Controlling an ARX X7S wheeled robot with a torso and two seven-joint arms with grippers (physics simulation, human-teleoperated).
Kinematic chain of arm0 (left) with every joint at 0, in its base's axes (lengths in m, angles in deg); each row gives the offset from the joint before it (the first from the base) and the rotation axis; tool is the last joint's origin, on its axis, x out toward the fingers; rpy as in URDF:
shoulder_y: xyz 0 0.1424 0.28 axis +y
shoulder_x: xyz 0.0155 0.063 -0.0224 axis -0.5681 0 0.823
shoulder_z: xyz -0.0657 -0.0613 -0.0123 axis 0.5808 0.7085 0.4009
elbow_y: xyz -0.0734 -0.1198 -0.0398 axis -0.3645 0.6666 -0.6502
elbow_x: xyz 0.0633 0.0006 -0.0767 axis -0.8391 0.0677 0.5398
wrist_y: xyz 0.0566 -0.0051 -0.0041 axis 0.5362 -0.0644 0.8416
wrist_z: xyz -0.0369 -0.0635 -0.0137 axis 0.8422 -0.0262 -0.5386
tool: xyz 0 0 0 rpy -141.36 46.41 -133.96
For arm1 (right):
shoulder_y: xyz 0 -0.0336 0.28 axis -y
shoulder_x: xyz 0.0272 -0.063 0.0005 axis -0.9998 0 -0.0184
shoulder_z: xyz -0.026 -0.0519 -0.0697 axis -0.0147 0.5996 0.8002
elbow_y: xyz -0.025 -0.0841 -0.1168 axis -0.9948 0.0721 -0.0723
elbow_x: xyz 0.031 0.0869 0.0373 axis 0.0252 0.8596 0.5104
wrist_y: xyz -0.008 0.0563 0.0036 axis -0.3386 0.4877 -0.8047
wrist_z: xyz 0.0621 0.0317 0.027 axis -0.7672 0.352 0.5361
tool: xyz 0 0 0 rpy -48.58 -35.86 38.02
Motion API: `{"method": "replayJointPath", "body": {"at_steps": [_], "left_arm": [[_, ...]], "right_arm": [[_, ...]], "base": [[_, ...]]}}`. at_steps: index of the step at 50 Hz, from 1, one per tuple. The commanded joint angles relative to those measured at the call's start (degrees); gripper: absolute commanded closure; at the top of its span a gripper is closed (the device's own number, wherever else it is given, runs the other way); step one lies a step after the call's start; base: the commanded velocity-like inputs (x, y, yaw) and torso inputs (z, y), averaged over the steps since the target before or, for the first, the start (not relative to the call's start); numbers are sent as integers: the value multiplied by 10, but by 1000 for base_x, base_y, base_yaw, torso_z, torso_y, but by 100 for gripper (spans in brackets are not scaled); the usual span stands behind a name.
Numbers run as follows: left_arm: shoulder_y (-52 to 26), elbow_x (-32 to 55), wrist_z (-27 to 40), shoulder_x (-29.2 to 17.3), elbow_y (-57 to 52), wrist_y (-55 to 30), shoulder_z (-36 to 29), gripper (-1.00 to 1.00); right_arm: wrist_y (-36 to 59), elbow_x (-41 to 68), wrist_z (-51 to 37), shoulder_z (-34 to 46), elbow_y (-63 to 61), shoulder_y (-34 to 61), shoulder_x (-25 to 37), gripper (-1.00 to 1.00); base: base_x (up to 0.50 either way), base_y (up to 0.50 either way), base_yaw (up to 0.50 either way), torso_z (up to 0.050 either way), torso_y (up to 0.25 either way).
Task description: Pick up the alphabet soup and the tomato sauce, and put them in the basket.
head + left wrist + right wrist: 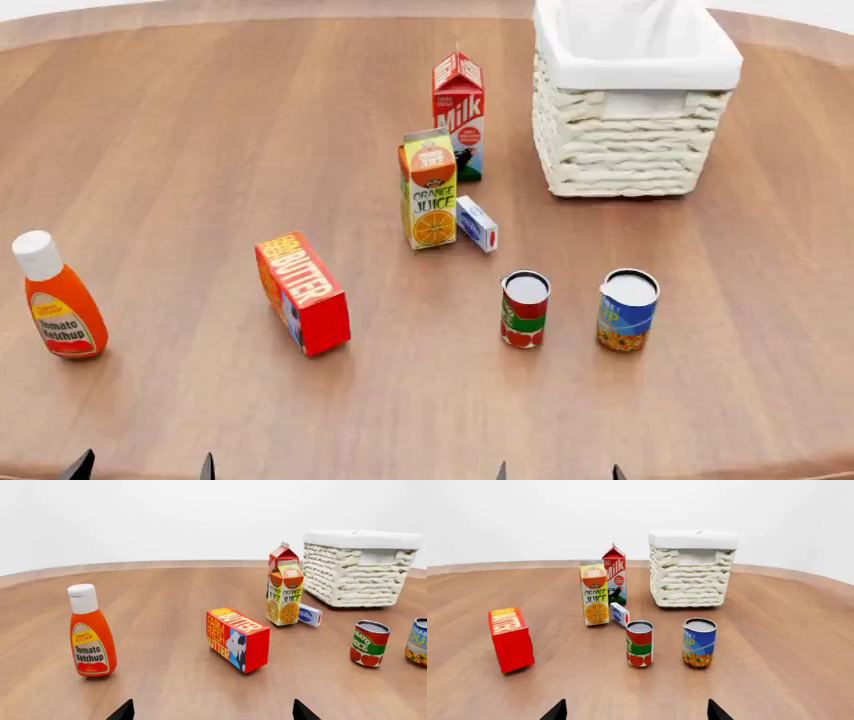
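Observation:
The alphabet soup (627,310), a blue-labelled can, stands upright on the wooden table beside the tomato sauce (525,310), a red and green can. Both show in the right wrist view, soup (699,642) and sauce (640,643), and in the left wrist view, soup (418,642) cut by the frame edge and sauce (369,643). The cream wicker basket (622,150) stands behind them, also in the wrist views (690,580) (353,575). My left gripper (143,466) and right gripper (557,470) are open and empty at the near table edge, well short of the cans.
An orange ketchup bottle (56,300) stands at the left. A red butter box (303,293), an orange juice carton (429,190), a milk carton (458,110) and a small white-blue box (477,223) stand mid-table.

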Motion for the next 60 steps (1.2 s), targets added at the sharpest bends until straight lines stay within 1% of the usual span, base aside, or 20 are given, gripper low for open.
{"method": "replayJointPath", "body": {"at_steps": [1, 2, 9, 13, 19, 22, 24, 26, 28, 29, 33, 38, 40, 43, 44, 45, 46, 50, 56, 60], "left_arm": [[0, 0, 6, -6, 0, 0, -6, -100], [1, 19, 1, -5, 5, 4, -6, -100], [-4, 32, 22, -19, 17, 6, -28, -100], [-11, 34, 35, -26, -2, -9, -30, -100], [-27, 40, 42, -53, -123, -71, -22, -100], [-44, 48, 41, -73, -228, -123, -13, -100], [-55, 40, 48, -81, -268, -155, -13, -100], [-64, 33, 55, -91, -332, -190, -7, -100], [-65, 41, 58, -93, -371, -205, 3, -100], [-62, 44, 57, -100, -420, -225, 6, -100], [-52, 49, 63, -107, -516, -246, 19, -100], [-52, 44, 70, -121, -592, -288, 21, -100], [-49, 44, 78, -129, -599, -282, 17, -100], [-41, 62, 115, -159, -600, -263, 9, -100], [-37, 69, 126, -168, -600, -256, 5, -100], [-35, 75, 137, -175, -600, -250, 2, -100], [-28, 71, 141, -184, -599, -236, -3, -100], [-29, 88, 164, -199, -599, -237, -4, -100], [-30, 111, 210, -237, -599, -230, -18, -100], [-25, 117, 222, -246, -599, -225, -21, -100]], "right_arm": [[-3, 22, -28, 28, 0, -2, 22, -100], [-1, 21, -31, 29, 4, 3, 24, -100], [-2, 21, -42, 47, 16, 7, 29, -100], [7, 20, -47, 54, 11, 16, 33, -100], [78, -1, -64, 60, -89, 58, 46, -100], [147, 9, -59, 52, -186, 90, 56, -100], [176, 7, -60, 50, -226, 105, 63, -100], [221, 15, -62, 36, -298, 126, 69, -100], [248, 28, -64, 22, -350, 134, 72, -100], [256, 36, -64, 15, -370, 136, 72, -100], [285, 54, -64, 2, -436, 135, 77, -100], [304, 52, -67, 14, -498, 132, 84, -100], [307, 45, -70, 23, -510, 131, 88, -100], [293, 39, -70, 32, -519, 124, 92, -100], [272, 36, -72, 34, -512, 112, 92, -100], [292, 39, -72, 34, -524, 121, 93, -100], [292, 37, -73, 35, -528, 121, 94, -100], [285, 38, -75, 36, -529, 116, 96, -100], [280, 39, -79, 39, -528, 114, 97, -100], [279, 38, -81, 44, -530, 113, 100, -100]], "base": [[0, 0, 0, 0, 0], [0, 0, 0, 0, 0], [0, 0, 0, 0, 0], [0, 0, 0, 0, 0], [0, 0, 0, 0, 0], [0, 0, 0, 0, 0], [0, 0, 0, 0, 0], [0, 0, 0, 0, 0], [0, 0, 0, 0, 0], [0, 0, 0, 0, 0], [0, 0, 0, 0, 0], [0, 0, 0, 0, 0], [0, 0, 0, 0, 0], [0, 0, 0, 0, 0], [0, 0, 0, 0, 0], [0, 0, 0, 0, 0], [0, 0, 0, 50, 0], [0, 0, 0, 50, 0], [0, 0, 0, 50, 0], [0, 0, 0, 50, 0]]}}
